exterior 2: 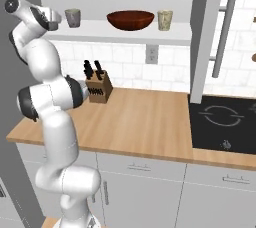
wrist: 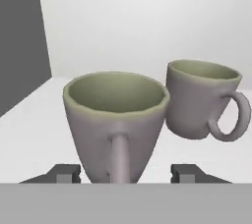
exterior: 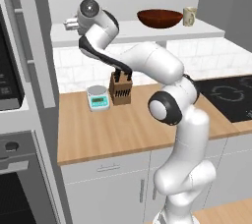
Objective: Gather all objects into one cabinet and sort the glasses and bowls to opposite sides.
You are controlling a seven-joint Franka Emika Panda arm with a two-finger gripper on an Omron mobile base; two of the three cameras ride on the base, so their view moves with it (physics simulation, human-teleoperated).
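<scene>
1. A white Franka arm reaches up to the left end of the wall cabinet's shelf floor (exterior 2: 150, 33), its gripper (wrist: 127, 173) level with two grey mugs standing there.
2. In the hand view the fingers (wrist: 64, 173) stand released, one on either side of the near grey mug (wrist: 116, 125) with a visible gap to its wall; the mug rests upright on the white shelf, its handle facing the camera.
3. The far grey mug (wrist: 197, 98) stands just beside it to the right, seemingly touching it or nearly so and standing upright; whether the two rims actually meet is hard to tell.
4. Further right along the same shelf sit the dark red-brown bowl (exterior 2: 130, 19) and, beyond it, the cream mug (exterior 2: 165, 20), well apart from the grey pair.
5. The step in hand looks like setting down the near mug. Done well, the hand would back straight out along the fingers' own line, keeping them spread so neither pad catches the handle or nudges the mug into its upright neighbour.
6. By this reading, the cream mug remains on the bowl's far side and would want moving left to join the grey ones.
7. Below, a knife block (exterior: 121, 88) and a kitchen scale (exterior: 98, 97) stand on the wooden tabletop (exterior: 123, 129).
8. The near mug's base is cut off at the bottom of the hand view, and in the base views the arm's wrist hides most of the grey pair.
</scene>
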